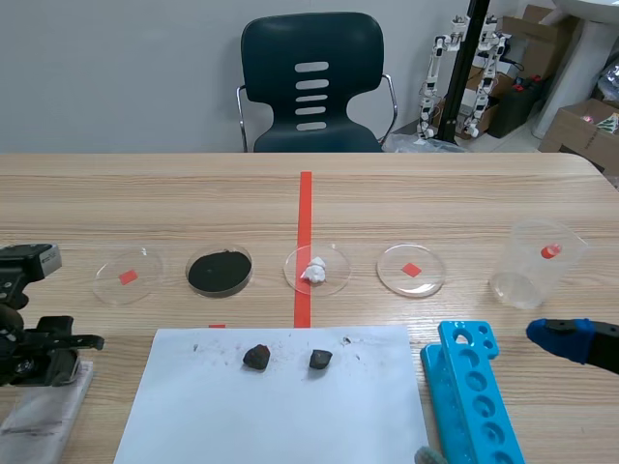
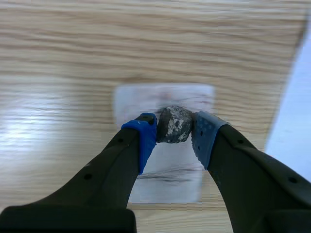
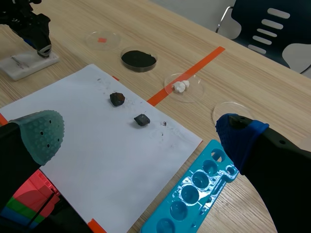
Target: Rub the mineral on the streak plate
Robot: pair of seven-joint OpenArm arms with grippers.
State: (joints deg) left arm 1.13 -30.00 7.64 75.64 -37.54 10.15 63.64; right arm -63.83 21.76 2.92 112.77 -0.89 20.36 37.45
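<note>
The mineral [image 2: 174, 124], a rough grey-brown lump, is clamped between the blue pads of the left pincer [image 2: 173, 130], which sits at the near left of the worktop [image 1: 455, 203]. Directly beneath it lies the white streak plate [image 2: 194, 97]. Whether the lump touches the plate cannot be told. A faint dark smear crosses the plate closer to the pincer's base. The right pincer [image 3: 140, 135] hangs at the near right with its fingers wide apart and nothing between them, just right of a blue tray [image 1: 474, 396] of round wells.

Four clear dishes stand in a row across the middle. The leftmost dish [image 1: 128, 275] shows only an orange-red square. The second dish [image 1: 220, 272] holds black powder. The third dish [image 1: 317, 270], on the tape line, holds a white lump. The fourth dish [image 1: 411, 270] again shows only a red square. Right of them stands a clear cup [image 1: 537, 263] with a small red spot that cannot be made out. Two dark stones [image 1: 256, 357] lie on the paper sheet [image 1: 280, 416] at the near middle.

Only the left wrist view shows the clamped mineral. In the scene view the pincer hides it. The right wrist view alone shows coloured blocks [image 3: 29, 199] under that pincer's left finger. The cup appears whole only in the scene view.
</note>
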